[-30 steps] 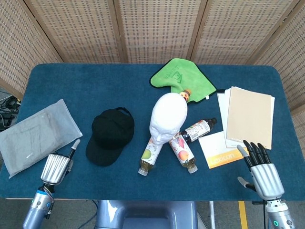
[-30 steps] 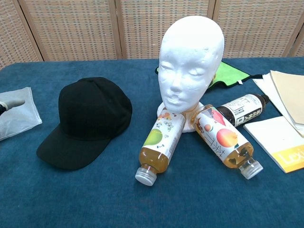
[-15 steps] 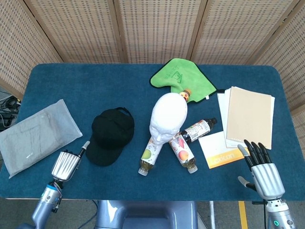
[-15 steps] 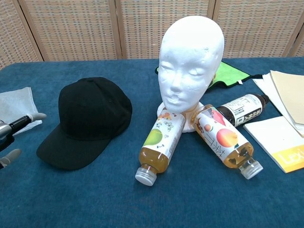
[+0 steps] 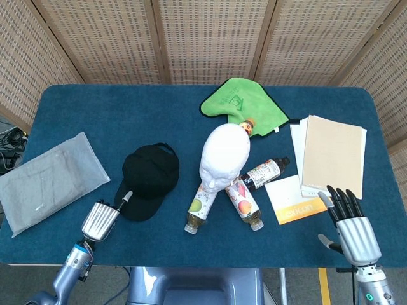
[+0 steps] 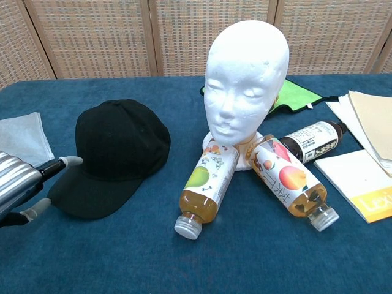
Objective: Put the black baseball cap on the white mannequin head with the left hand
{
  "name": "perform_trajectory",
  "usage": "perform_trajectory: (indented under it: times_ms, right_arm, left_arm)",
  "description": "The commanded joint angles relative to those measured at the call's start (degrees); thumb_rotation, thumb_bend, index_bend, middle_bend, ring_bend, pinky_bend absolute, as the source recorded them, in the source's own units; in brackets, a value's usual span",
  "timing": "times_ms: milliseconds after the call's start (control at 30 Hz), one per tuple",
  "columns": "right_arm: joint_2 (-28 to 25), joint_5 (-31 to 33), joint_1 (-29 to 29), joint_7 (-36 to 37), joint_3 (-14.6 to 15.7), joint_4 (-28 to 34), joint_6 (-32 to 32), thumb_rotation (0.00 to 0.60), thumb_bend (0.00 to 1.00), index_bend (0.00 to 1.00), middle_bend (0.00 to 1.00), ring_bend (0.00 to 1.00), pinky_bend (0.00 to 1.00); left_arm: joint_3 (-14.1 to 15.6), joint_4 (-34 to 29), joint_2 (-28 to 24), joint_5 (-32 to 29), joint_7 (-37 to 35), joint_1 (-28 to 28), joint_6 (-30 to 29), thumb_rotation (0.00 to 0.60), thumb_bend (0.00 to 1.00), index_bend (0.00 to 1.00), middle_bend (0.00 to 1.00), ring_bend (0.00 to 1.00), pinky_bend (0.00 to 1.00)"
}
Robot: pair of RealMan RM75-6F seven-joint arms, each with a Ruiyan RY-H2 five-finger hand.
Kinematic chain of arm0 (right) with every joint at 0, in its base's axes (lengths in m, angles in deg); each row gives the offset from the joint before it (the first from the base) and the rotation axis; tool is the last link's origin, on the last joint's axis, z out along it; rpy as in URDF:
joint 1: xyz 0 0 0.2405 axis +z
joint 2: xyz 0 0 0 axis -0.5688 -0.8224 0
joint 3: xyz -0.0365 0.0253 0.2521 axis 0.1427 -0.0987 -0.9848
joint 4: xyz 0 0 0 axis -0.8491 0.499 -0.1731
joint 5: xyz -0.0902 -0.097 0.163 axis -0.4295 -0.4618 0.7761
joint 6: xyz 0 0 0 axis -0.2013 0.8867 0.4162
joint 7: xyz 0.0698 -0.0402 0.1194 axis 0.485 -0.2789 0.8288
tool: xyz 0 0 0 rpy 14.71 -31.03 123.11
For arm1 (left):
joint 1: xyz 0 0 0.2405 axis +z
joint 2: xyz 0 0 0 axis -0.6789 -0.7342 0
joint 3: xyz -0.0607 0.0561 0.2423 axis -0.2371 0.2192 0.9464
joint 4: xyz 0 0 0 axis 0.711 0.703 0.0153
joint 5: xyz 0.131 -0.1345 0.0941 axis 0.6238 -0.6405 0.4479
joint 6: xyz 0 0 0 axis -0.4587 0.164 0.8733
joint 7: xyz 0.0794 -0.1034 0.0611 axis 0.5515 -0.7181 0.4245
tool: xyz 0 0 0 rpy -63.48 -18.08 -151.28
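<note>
The left robot hand [image 5: 105, 216], open and empty, is being positioned at the brim of the cap [image 5: 149, 178] for a grasp, the right robot hand [image 5: 351, 230] being kept open and idle.

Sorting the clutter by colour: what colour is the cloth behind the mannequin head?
Bright green with a dark edge; the cloth shows best in the head view.

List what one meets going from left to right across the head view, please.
Grey plastic bag → left robot hand → black baseball cap → white mannequin head → orange-and-white booklet → beige paper stack → right robot hand.
</note>
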Motion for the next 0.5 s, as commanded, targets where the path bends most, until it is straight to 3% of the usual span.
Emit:
perform_trajectory:
  times_ms: [33, 500]
  right_arm:
    - [0.0, 0.0, 0.0, 0.1, 0.0, 0.0, -0.1, 0.6, 0.04, 0.09, 0.0, 0.0, 0.0]
    - [-0.1, -0.2, -0.1, 0.8, -0.1, 0.1, -0.5, 0.6, 0.04, 0.09, 0.0, 0.0, 0.0]
  left_arm:
    - [0.4, 0.5, 0.5, 0.1, -0.4, 0.2, -0.4, 0.6, 0.43, 0.14, 0.92, 0.87, 0.79]
    - [2.0, 2.0, 0.9, 0.3, -1.4, 0.9, -1.5, 0.6, 0.45, 0.11, 0.92, 0.87, 0.79]
